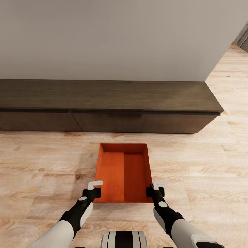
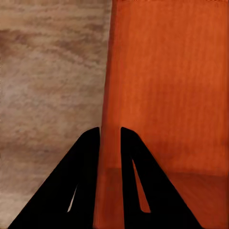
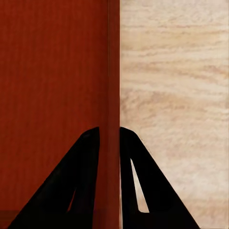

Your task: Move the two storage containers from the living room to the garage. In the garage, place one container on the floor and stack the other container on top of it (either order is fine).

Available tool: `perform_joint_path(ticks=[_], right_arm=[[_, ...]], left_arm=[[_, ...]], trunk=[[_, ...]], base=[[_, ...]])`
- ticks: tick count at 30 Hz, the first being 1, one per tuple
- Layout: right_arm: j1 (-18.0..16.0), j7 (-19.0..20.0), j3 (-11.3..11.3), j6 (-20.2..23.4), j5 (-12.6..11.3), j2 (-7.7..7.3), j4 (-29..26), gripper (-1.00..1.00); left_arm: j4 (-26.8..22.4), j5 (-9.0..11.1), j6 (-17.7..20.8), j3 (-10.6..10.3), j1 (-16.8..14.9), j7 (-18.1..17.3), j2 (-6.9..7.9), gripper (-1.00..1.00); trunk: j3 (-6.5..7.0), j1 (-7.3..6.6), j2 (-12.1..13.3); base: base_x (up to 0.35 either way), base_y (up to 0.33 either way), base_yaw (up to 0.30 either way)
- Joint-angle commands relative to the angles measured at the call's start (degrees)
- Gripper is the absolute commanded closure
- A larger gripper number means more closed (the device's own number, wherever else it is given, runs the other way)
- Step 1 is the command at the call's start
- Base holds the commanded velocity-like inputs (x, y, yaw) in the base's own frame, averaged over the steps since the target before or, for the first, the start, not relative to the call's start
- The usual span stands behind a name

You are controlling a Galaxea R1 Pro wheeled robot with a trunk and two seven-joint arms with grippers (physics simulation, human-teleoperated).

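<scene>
An orange-red storage container [image 1: 124,172] lies in front of me over the light wood planks of the living room, its open top facing up. My left gripper [image 1: 97,188] is shut on its left wall near the near corner, and my right gripper [image 1: 151,188] is shut on its right wall. In the left wrist view the black fingers [image 2: 90,157] straddle the thin wall of the container [image 2: 167,86]. The right wrist view has the same pinch [image 3: 109,129] on the container's wall [image 3: 113,71]. Whether the bin rests on the planks or hangs just above them I cannot tell.
A long low dark bench [image 1: 103,100] runs along the pale wall [image 1: 113,38] just beyond the container. Wood-plank flooring [image 1: 41,162] spreads to both sides and continues past the bench's right end towards a doorway [image 1: 243,38]. My own base [image 1: 124,239] shows at the near edge.
</scene>
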Motion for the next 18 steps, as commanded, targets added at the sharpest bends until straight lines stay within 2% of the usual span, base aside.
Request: perform_joint_path(ticks=[1, 18], right_arm=[[0.0, -0.3, -1.1, -0.3, 0.2, 0.01, 0.1, 1.00], [0.0, -0.3, -1.1, -0.3, 0.3, 0.14, 0.1, 1.00]], left_arm=[[-0.4, -0.2, 0.2, 0.2, 0.0, 0.5, 0.06, 1.00], [-1.0, -0.2, 0.2, 0.5, 0.0, 0.6, -0.08, 1.00]], trunk=[[-0.03, -0.01, 0.0], [-0.03, -0.01, 0.0]], base=[[0.000, 0.000, 0.000], [0.000, 0.000, 0.000]])
